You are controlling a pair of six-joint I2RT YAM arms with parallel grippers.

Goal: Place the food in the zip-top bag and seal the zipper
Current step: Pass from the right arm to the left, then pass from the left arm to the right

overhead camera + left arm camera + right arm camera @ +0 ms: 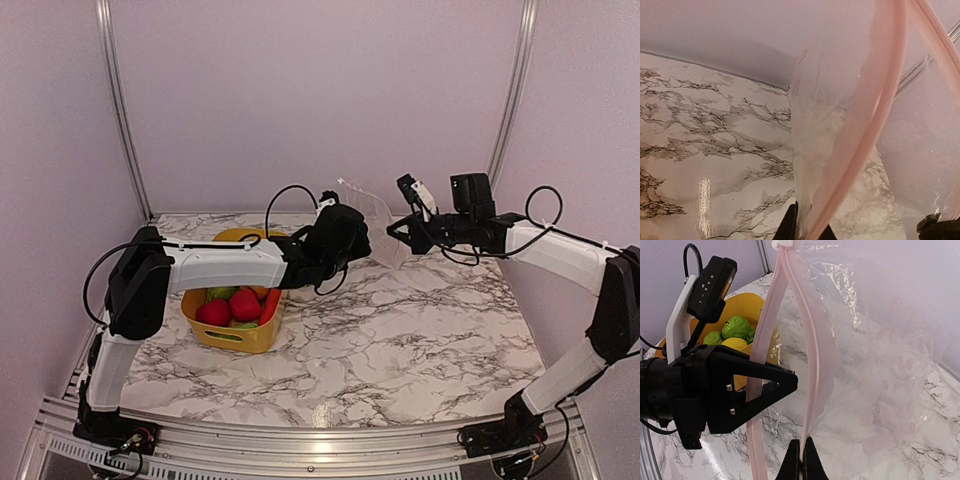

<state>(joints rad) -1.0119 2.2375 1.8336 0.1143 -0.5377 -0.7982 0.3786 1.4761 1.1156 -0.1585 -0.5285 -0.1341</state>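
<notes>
Left hand [791, 382] and right hand [801, 447] each pinch one lip of the pale pink zipper strip [820, 370] on the clear crinkly plastic zip-top bag [880, 365]. Probably to spread its mouth.

Left arm [225, 265], right arm [560, 250]: white shells, black joints, looping black cables [283, 197]. Left fingers [757, 372] black, triangular, silver screws [729, 387]; white bracket [679, 322] at 10 o'clock.

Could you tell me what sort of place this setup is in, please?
Probably a lab robot cell: two arms mounted at a marble-patterned tabletop, aluminium frame posts, plain pale walls.
</notes>
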